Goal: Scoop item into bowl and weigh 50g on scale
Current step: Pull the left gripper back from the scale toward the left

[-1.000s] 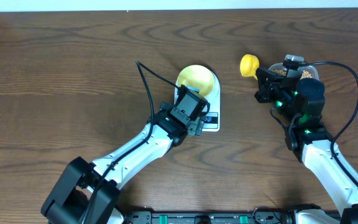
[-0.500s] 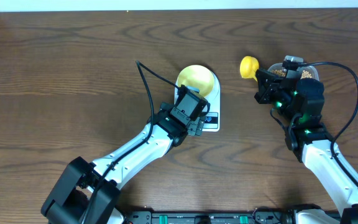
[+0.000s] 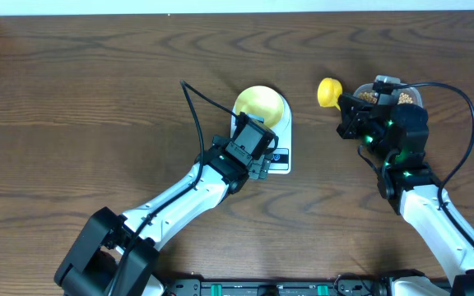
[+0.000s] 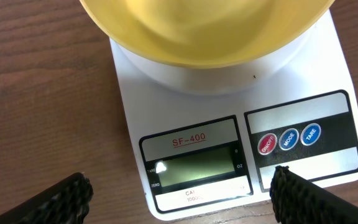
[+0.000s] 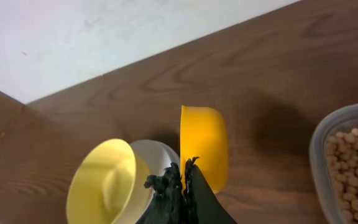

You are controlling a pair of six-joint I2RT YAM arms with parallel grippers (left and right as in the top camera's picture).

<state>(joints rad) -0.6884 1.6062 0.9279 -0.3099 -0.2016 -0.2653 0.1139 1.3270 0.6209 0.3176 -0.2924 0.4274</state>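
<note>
The pale yellow-green bowl (image 3: 260, 105) (image 4: 204, 31) (image 5: 104, 186) stands on the white scale (image 3: 281, 160) (image 4: 229, 99); no beans show in it. My left gripper (image 3: 262, 163) (image 4: 179, 196) hovers open over the scale's front edge, one finger on each side of the screen, holding nothing. My right gripper (image 3: 348, 108) (image 5: 183, 180) is shut on the handle of a yellow scoop (image 3: 330, 89) (image 5: 204, 146), between the bowl and the tub. The cup is turned on its side in the right wrist view, and its contents are hidden. The beans (image 5: 353, 168) lie in a clear tub (image 3: 408, 93).
The right arm covers most of the tub in the overhead view. A black cable (image 3: 196, 107) loops from the left arm over the table beside the bowl. A white wall runs along the table's far edge (image 5: 104, 37).
</note>
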